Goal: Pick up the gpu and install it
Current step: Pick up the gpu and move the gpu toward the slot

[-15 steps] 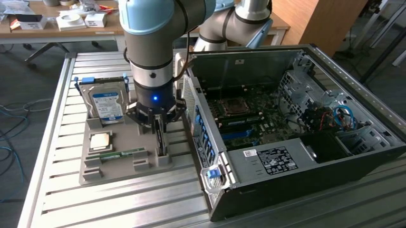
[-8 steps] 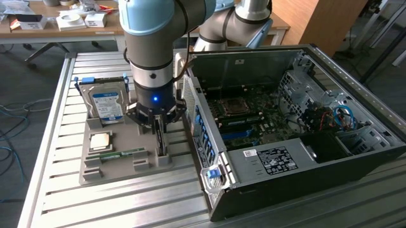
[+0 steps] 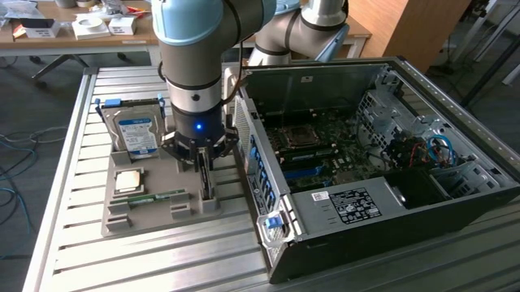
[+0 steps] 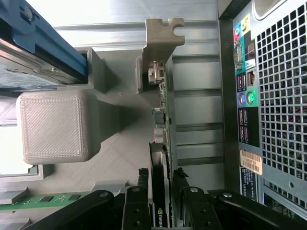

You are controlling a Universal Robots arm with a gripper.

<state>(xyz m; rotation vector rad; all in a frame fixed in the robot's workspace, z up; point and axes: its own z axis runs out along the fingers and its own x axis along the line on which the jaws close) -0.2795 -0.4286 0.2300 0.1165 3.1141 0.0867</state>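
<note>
The gpu (image 3: 207, 185) stands on edge in a slot of the grey holder tray (image 3: 154, 220), just beside the open computer case (image 3: 366, 164). In the wrist view the gpu (image 4: 160, 143) appears edge-on as a thin dark card, and its pale metal bracket (image 4: 162, 36) is at the far end. My gripper (image 3: 203, 159) points straight down over the card's near end. In the wrist view the gripper (image 4: 160, 184) has one finger on each side of the card, not yet closed on it. The card still sits in its slot.
On the same tray are a silver hard drive with a blue-white label (image 3: 136, 135), a square processor (image 3: 128, 180) and a green memory stick (image 3: 150, 199). The case's perforated rear panel (image 4: 273, 96) runs close alongside the card. The motherboard (image 3: 325, 146) lies exposed inside the case.
</note>
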